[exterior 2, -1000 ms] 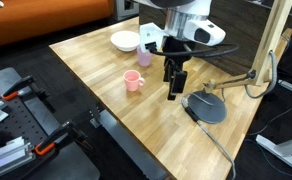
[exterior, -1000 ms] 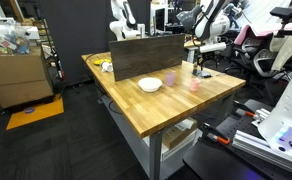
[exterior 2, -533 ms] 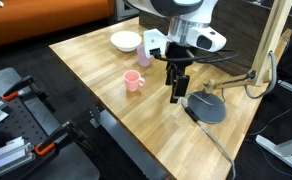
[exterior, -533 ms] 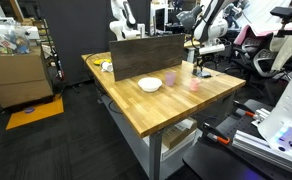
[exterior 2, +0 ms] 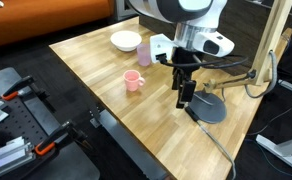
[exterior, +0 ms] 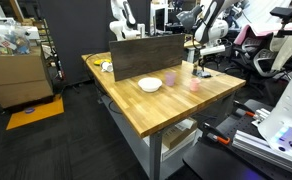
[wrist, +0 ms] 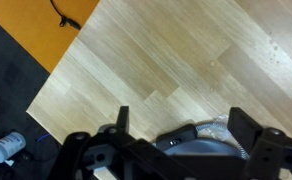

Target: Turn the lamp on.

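Observation:
The lamp has a dark round flat base (exterior 2: 210,108) near the table's right edge and a tan jointed arm (exterior 2: 275,48) that rises at the right. Its cable (exterior 2: 212,143) runs off the right edge. My gripper (exterior 2: 186,97) points down and hangs just above the left rim of the base. In the wrist view the gripper (wrist: 184,124) is open, with its fingers wide apart. Part of the dark base (wrist: 204,152) lies between them, with a small black switch block (wrist: 172,141) on its cable. In an exterior view the gripper (exterior: 199,64) is small at the table's far end.
A pink cup (exterior 2: 133,81) and a white bowl (exterior 2: 125,40) stand on the wooden table (exterior 2: 106,65) left of the gripper. A dark upright board (exterior: 146,55) stands at the table's back. The table edge and an orange floor mat (wrist: 36,25) show in the wrist view.
My gripper has moved slightly right and down, over the left rim of the lamp base. The cup, bowl and lamp have not moved.

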